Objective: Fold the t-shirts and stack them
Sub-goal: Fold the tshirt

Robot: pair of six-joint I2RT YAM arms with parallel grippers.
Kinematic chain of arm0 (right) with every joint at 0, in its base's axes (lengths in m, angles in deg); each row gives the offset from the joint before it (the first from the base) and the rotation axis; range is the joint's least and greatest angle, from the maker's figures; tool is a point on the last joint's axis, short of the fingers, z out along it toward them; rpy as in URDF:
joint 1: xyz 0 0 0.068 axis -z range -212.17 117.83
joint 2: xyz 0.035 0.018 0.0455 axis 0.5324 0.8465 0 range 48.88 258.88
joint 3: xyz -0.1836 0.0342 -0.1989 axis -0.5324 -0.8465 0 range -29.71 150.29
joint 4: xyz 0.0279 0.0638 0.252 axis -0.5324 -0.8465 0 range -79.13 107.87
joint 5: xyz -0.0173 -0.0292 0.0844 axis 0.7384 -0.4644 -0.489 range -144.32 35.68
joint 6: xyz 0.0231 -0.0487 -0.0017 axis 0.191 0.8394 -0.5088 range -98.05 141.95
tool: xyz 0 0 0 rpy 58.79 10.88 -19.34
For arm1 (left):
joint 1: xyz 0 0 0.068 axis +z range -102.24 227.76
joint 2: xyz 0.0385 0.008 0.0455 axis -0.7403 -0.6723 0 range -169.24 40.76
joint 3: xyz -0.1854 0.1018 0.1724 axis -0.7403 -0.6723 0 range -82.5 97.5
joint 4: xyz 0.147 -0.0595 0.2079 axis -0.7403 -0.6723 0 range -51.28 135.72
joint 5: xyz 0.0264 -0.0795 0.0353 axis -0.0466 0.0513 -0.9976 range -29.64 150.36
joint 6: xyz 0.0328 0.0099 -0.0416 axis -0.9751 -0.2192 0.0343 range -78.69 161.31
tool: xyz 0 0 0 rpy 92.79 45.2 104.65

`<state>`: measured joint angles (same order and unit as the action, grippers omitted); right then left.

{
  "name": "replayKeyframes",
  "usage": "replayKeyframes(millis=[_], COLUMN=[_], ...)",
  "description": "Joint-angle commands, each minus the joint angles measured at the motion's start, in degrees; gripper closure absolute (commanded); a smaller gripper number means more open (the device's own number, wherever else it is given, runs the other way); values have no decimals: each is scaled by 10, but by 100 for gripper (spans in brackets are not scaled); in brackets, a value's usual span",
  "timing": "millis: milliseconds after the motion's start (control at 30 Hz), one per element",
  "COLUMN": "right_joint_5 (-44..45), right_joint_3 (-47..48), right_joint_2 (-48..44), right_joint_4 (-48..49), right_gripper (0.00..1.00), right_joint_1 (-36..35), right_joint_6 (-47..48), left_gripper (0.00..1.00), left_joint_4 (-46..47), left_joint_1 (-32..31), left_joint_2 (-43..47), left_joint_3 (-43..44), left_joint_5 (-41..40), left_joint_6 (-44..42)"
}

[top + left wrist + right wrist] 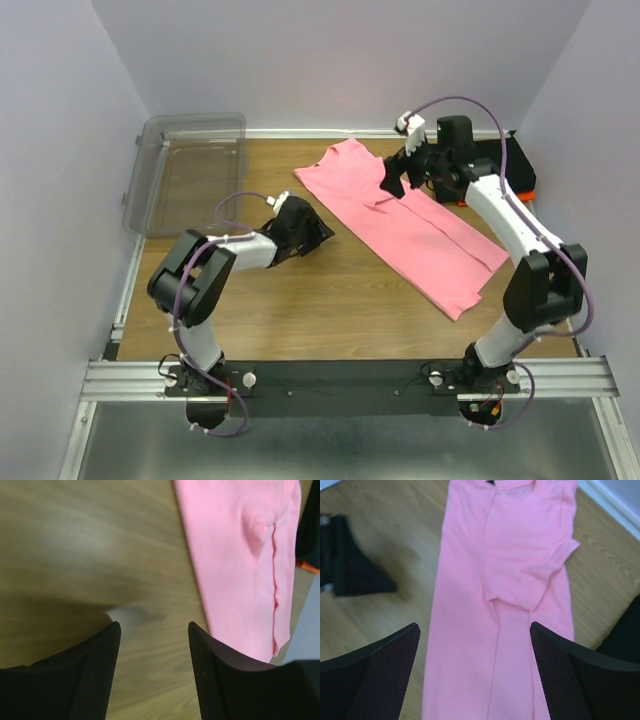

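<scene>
The salmon-pink t-shirt (pixel 425 240) lies flat on the wooden table, running diagonally. Its sides and a sleeve (pixel 540 575) are folded inward, making a long strip. My right gripper (pixel 392 182) hovers open above the collar end, and the right wrist view shows pink cloth (pixel 470 645) between its spread fingers. My left gripper (pixel 312 230) is low over bare wood just left of the shirt (pixel 240 555), open and holding nothing (pixel 154 627). A folded black t-shirt (pixel 505 160) on an orange one (pixel 528 189) sits at the back right, partly hidden by the right arm.
A clear plastic bin (pixel 185 170) stands at the back left corner. White walls close in the table on three sides. Bare wood lies in front of the pink shirt and between the arms' bases.
</scene>
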<state>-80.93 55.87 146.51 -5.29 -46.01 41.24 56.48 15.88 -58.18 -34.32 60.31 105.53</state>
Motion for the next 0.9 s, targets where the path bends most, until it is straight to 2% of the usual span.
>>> replayKeyframes(millis=[0, 67, 233, 333, 367, 467, 500, 533, 667, 867], right_joint_5=[-47, -49, -63, -65, -63, -66, -72, -75, -79, -85], right_joint_3=[-115, -141, -202, -210, -209, -205, -205, -205, -205, -209], right_joint_2=[-87, -124, -188, -197, -199, -209, -211, -212, -219, -227], right_joint_4=[-17, -17, -12, -7, -7, -6, -5, -5, -5, -6], right_gripper=[2, 2, 2, 2, 2, 2, 2, 2, 2, 2], right_joint_1=[8, 9, 15, 19, 21, 29, 31, 32, 35, 36], right_joint_6=[37, 30, 9, -2, -4, -8, -10, -13, -16, -15], left_gripper=[36, 36, 37, 59, 73, 88, 88, 94, 100, 100], left_joint_4=[-63, -92, -137, -162, -163, -165, -165, -162, -145, -131], left_joint_1=[-5, -6, -6, -3, -3, 0, 3, 6, 27, 77], left_joint_2=[-95, -133, -213, -237, -238, -237, -232, -232, -211, -127], left_joint_3=[105, 166, 236, 272, 278, 277, 274, 269, 232, 137], left_joint_5=[-46, -42, -49, -53, -50, -47, -47, -45, -34, -22], left_joint_6=[46, 44, 46, 35, 29, 7, 1, -15, -52, -126])
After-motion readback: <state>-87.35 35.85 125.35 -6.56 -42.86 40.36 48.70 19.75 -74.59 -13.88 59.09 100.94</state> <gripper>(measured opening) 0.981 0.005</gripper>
